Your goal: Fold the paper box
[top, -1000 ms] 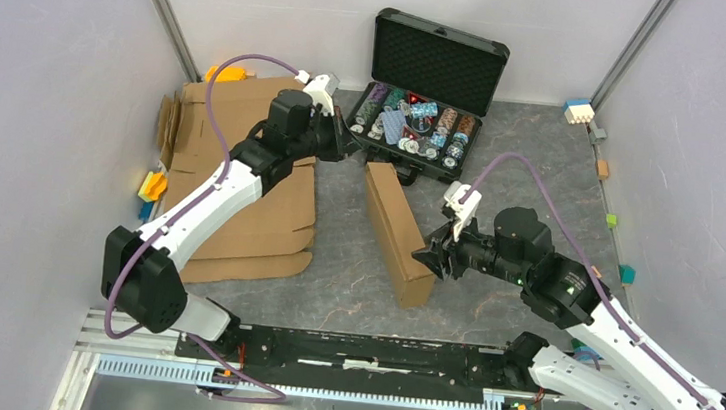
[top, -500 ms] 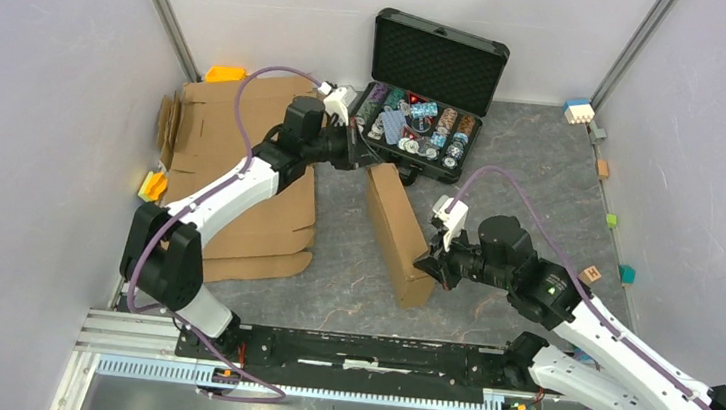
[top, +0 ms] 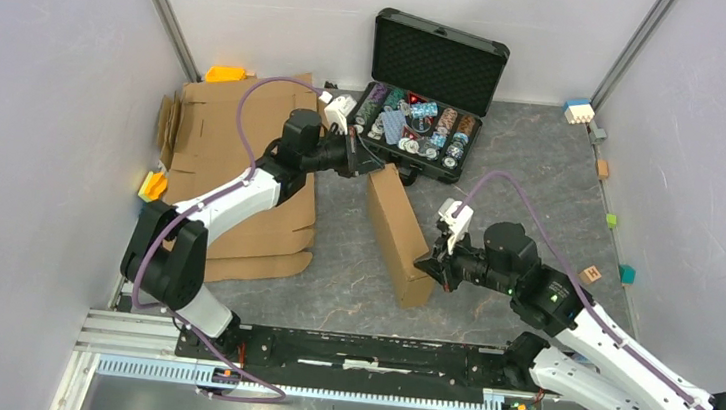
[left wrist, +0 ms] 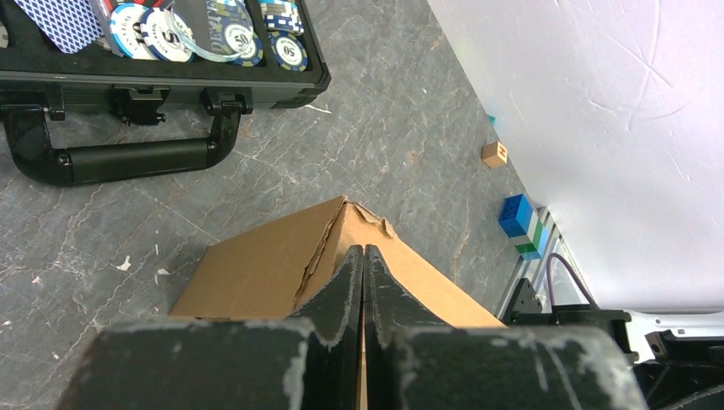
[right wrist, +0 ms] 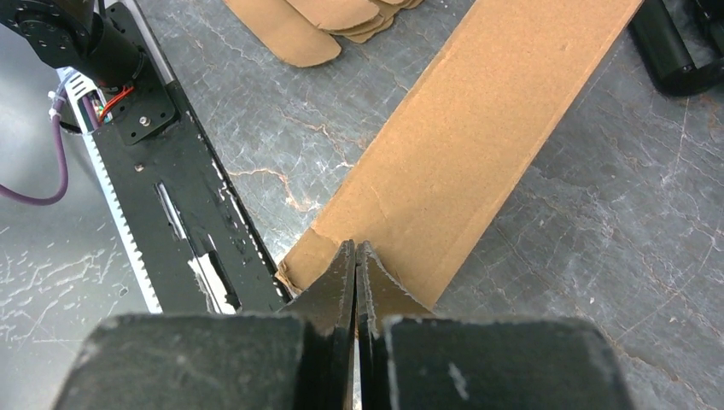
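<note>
Top external: box (top: 397, 230) sits mid-worktop (top: 532, 186). Left pincer (top: 377, 165) is squeezed tight onto its far-edge end, right pincer (top: 428, 263) squeezed tight onto its near-edge end.

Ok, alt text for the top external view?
A long brown paper box lies on a grey table, the left gripper shut at its far end, the right gripper shut at its near end. An open black case of chips sits behind it; flat cardboard lies to the left.
</note>
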Tool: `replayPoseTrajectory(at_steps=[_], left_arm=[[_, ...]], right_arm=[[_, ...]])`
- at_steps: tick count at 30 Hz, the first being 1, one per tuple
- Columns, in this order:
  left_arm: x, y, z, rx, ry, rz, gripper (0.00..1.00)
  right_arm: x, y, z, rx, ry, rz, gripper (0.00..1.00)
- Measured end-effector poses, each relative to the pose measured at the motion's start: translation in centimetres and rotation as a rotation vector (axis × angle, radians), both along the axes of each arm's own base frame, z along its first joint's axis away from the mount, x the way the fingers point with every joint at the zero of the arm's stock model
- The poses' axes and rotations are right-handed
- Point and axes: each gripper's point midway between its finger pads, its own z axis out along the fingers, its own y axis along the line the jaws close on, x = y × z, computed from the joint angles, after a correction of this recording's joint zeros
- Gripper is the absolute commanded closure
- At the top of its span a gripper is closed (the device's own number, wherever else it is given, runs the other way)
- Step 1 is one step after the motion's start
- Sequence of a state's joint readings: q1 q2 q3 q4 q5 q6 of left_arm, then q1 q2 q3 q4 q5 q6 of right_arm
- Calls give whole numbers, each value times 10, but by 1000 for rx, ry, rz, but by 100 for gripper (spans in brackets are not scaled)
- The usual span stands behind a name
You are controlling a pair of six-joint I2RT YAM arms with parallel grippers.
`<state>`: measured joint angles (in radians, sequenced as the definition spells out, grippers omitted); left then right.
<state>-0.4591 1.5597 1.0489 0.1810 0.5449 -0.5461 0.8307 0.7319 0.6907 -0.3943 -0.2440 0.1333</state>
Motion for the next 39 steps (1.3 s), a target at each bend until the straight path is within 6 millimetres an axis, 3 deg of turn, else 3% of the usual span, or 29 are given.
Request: replayPoseTrajectory(at_steps=[11,14,19,30,39], left_arm=[[-2,2,3,35,72,5,98],[-2,2,2,37,73,8,98],[-1,0,-1,17,54,2,98],[5,-11,-6,-36,26,-31,98],[6,-8,1,4,88,-14,91]], right_arm=[[-3,2,36,-4,3,27,99],[-7,3,32,-4,17,45,99],[-12,0,2,-32,59,50,99],[-8,-1,-1,-23,32,31,100],[-3,-2,18,-69,29,26,100]])
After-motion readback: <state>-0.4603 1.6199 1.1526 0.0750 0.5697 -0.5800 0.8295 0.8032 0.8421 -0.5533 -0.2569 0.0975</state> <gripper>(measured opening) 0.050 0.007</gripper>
